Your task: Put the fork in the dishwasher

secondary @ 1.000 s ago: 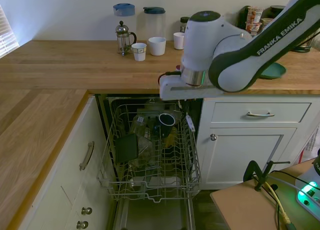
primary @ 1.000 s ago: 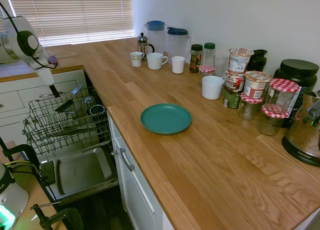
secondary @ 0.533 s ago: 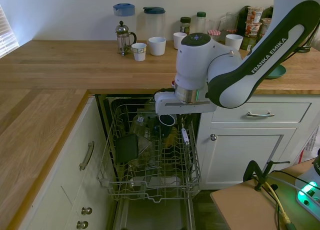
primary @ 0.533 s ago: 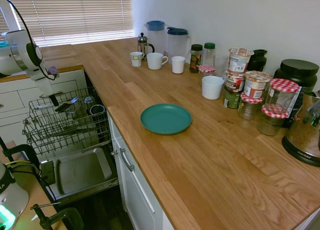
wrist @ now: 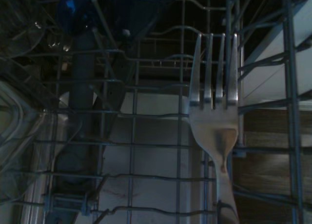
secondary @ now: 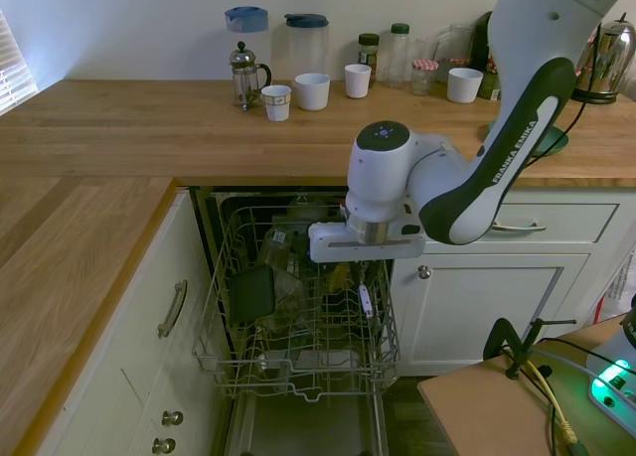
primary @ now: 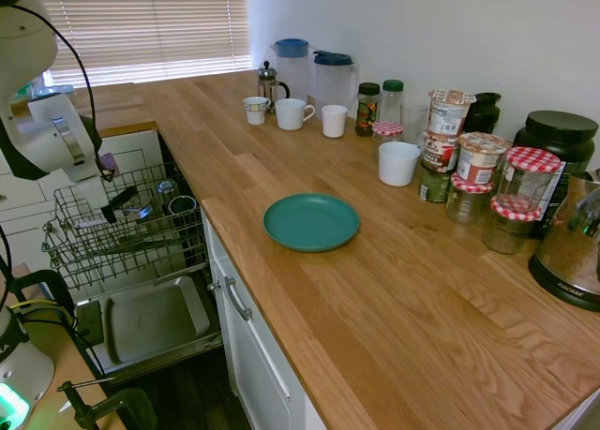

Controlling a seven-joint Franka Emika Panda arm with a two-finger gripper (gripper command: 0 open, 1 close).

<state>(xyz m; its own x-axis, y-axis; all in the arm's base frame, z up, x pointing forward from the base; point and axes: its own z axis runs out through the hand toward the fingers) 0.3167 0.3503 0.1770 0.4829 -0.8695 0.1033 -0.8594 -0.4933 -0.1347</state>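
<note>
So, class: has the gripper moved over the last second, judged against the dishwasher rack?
Yes. The gripper, shut on the fork, has come down from counter height into the dishwasher rack.

Daylight enters through the slatted blind (primary: 141, 27) and spreads evenly across the wooden table (primary: 375, 299), where shadows stay soft and short. Both exterior views are sharp, with slight wide-angle bending at the edges. The dishwasher (secondary: 298, 317) interior is dimmer. The wrist view is dark and bluish, somewhat grainy; the fork (wrist: 214, 112) catches a pale sheen, while the rack wires behind look possibly soft.
</note>
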